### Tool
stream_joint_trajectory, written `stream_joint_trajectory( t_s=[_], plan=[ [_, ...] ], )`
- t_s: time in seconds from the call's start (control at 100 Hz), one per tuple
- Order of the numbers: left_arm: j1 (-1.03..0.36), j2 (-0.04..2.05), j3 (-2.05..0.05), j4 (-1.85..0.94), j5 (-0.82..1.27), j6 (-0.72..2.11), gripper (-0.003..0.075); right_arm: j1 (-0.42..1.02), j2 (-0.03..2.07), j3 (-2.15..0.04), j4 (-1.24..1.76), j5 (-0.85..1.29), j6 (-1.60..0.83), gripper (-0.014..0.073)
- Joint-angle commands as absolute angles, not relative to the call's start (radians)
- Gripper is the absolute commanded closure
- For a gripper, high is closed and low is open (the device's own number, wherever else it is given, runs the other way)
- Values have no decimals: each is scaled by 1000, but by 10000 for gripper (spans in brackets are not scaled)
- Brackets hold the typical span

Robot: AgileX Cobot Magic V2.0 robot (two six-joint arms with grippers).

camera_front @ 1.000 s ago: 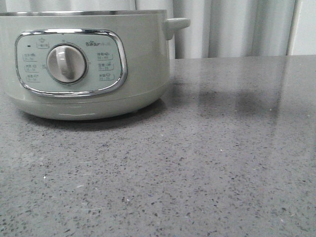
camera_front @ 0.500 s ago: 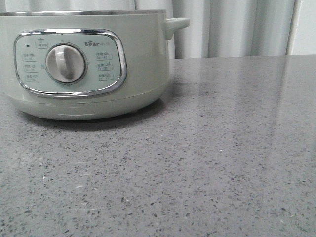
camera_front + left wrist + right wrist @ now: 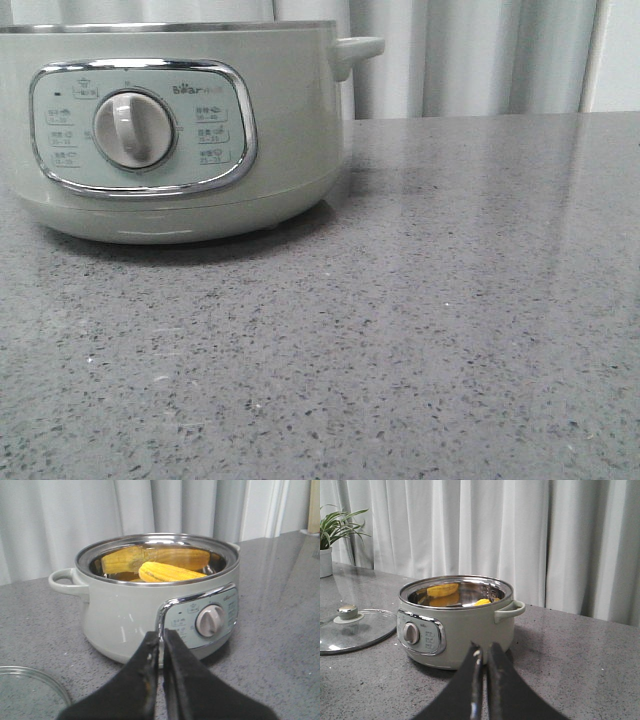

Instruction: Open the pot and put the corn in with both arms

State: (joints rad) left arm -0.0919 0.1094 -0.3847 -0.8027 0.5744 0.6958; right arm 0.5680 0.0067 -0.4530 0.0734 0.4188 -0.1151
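The pale green pot (image 3: 170, 140) stands at the left in the front view, with its dial panel facing me. It has no lid on and shows in the left wrist view (image 3: 125, 610) and the right wrist view (image 3: 465, 625). The yellow corn (image 3: 170, 573) lies inside it, reflected in the steel wall; a bit of it shows in the right wrist view (image 3: 482, 601). My left gripper (image 3: 161, 640) is shut and empty, apart from the pot. My right gripper (image 3: 485, 652) is shut and empty, also apart from it. Neither gripper shows in the front view.
The glass lid (image 3: 350, 627) with its knob lies flat on the grey stone counter beside the pot; its rim also shows in the left wrist view (image 3: 30, 690). A potted plant (image 3: 327, 540) stands at the far end. White curtains hang behind.
The pot's image shifts very slightly in the front view; otherwise nothing has visibly changed.
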Motion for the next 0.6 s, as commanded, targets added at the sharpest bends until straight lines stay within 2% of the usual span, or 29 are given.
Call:
stream_joint_trajectory(
  t_s=[0.0,0.41,0.59],
  plan=[
    [-100,121,-410,-860,512,696,738,560,20,-474,63,344,-123,666],
    [-100,120,-410,-860,508,696,738,560,20,-474,63,344,-123,666],
    [-100,115,-367,-749,290,692,738,560,20,-474,63,344,-123,666]
  ],
)
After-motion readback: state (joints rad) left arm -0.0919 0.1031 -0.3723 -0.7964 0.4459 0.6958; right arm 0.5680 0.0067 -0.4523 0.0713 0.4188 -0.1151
